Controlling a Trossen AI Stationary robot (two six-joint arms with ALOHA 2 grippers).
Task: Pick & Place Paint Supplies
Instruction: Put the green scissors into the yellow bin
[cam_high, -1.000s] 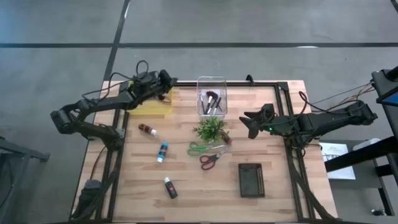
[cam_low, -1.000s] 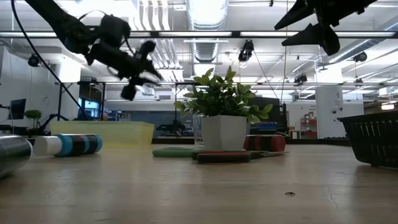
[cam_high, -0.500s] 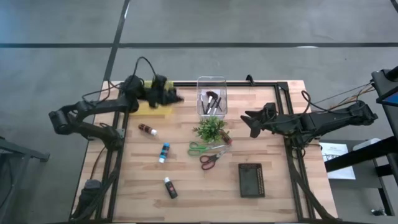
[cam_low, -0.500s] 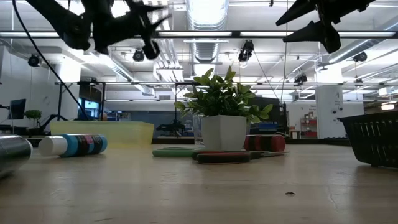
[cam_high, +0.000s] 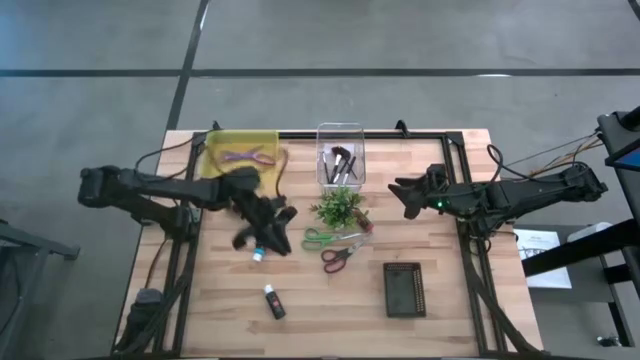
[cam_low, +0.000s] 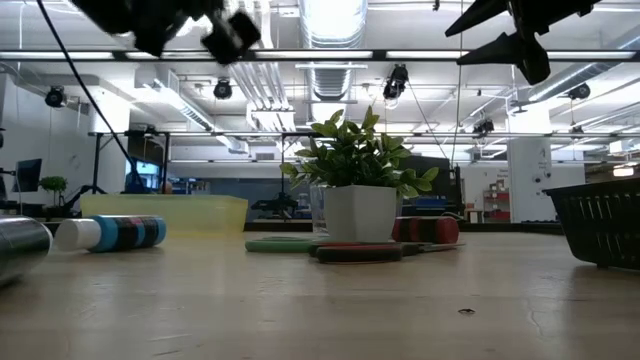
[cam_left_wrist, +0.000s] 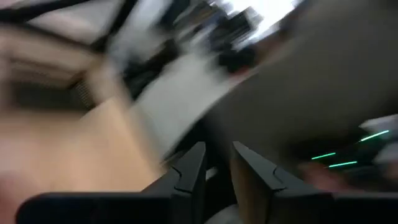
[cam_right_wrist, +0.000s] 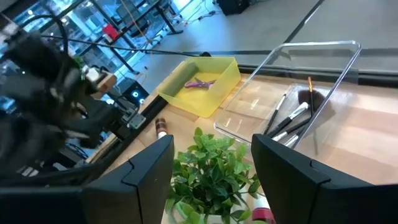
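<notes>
Overhead, the left gripper (cam_high: 272, 228) hangs above the middle of the wooden table (cam_high: 440, 310), over the blue paint tube (cam_high: 261, 246) and just left of the potted plant (cam_high: 338, 207). Its own wrist view is smeared, yet the two dark fingers (cam_left_wrist: 189, 171) show with only a narrow gap between them and nothing gripped there.

Well to the right, the right gripper (cam_high: 402, 197) hovers near the plant's right side, clear of the tabletop. Its fingers (cam_right_wrist: 149, 163) stand wide apart and carry nothing; between them its wrist camera looks down on the plant and the two bins beyond.

At the far left of the table sits the yellow bin (cam_high: 214, 147), and the purple-handled scissors (cam_high: 243, 156) lie inside it. Right of it, at the far middle, the clear bin (cam_high: 339, 128) holds several dark-handled brushes (cam_high: 339, 166), one with a fan-shaped head.

Just near of the plant, the green-handled scissors (cam_high: 320, 238) and the red-handled scissors (cam_high: 337, 258) lie side by side, and a brown paint tube (cam_high: 364, 222) lies at the plant's right. Nearer the front edge, left of centre, the black paint tube (cam_high: 273, 302) with its white cap lies alone. A black basket (cam_high: 404, 289) stands at the near right.

From table height the blue tube rests on its side at the left, in front of the yellow bin, with both arms high above.
</notes>
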